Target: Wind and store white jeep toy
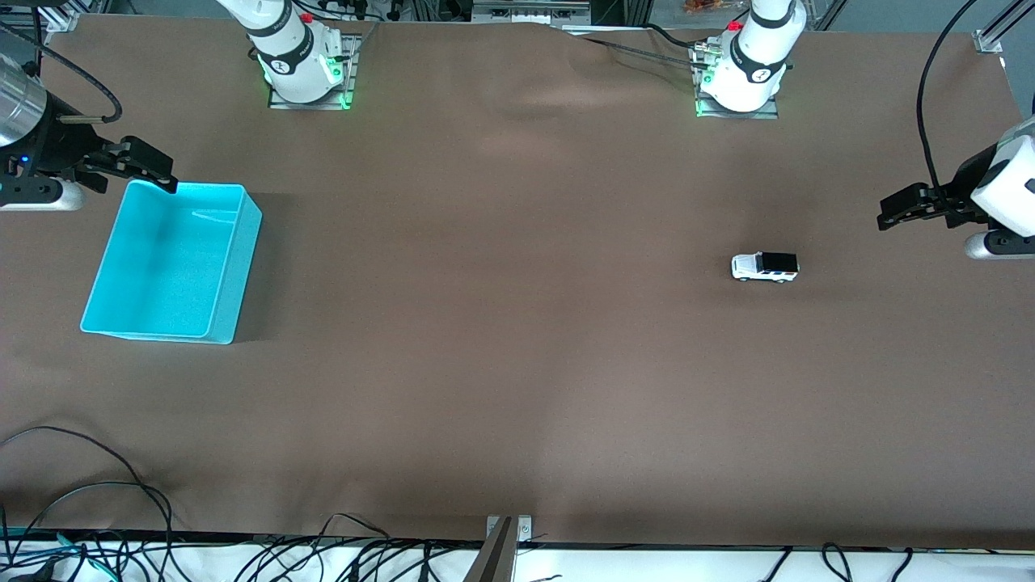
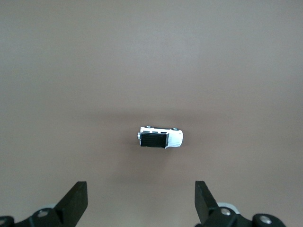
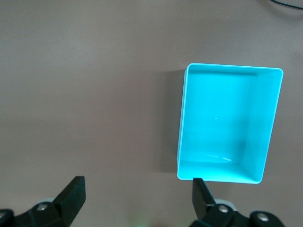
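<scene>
One white jeep toy (image 1: 765, 267) (image 2: 160, 137): boxy, black roof, on its wheels toward the left arm's end of the brown matte table (image 1: 501, 323). One cyan bin (image 1: 171, 260) (image 3: 228, 124), rectangular, smooth plastic, toward the right arm's end. Left gripper (image 1: 899, 208) (image 2: 142, 204) over bare table near the jeep, fingers spread, empty. Right gripper (image 1: 152, 168) (image 3: 138, 202) over the bin's rim, likewise spread, empty.

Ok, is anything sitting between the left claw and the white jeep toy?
Nothing visible. The left claw hangs open over bare brown table, and the white jeep toy sits alone there.
</scene>
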### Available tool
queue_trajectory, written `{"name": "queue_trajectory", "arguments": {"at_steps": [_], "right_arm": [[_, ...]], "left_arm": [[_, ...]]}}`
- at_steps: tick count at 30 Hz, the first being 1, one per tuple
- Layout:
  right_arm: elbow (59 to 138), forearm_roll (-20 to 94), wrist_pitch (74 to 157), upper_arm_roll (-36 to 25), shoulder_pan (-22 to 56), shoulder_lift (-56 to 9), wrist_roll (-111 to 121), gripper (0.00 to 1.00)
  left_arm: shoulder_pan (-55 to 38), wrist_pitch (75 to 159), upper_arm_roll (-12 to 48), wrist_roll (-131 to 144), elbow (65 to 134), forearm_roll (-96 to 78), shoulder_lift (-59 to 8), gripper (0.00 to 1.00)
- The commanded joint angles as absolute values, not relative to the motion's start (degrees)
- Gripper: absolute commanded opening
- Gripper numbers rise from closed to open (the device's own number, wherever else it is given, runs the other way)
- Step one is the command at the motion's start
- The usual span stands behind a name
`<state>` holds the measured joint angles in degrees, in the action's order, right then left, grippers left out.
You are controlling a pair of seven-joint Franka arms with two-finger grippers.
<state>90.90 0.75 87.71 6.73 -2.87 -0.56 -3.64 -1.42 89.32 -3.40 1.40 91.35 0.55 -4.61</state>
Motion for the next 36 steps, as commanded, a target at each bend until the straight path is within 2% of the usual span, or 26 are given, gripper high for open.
{"name": "queue_trajectory", "arguments": {"at_steps": [1,10,22,36], "right_arm": [[89.91,0.53,87.45,7.03,-3.16,-0.70,-3.96,1.00],[89.91,0.61,87.45,7.12,-3.16,-0.70,-3.96,1.00],[89.91,0.62,87.45,7.12,-3.16,-0.70,-3.96,1.00],[89.91,0.70,87.45,7.03,-3.16,-0.70,-3.96,1.00]], "left_arm": [[-1.76,88.77,-3.43,7.80,91.32,2.11,-5.18,1.00],[-2.11,88.68,-3.16,33.82,91.41,2.02,-7.12,1.00],[-2.02,89.47,-2.55,50.53,96.32,1.23,-7.03,1.00],[-2.11,103.17,-2.29,72.67,108.62,0.70,-5.98,1.00]]}}
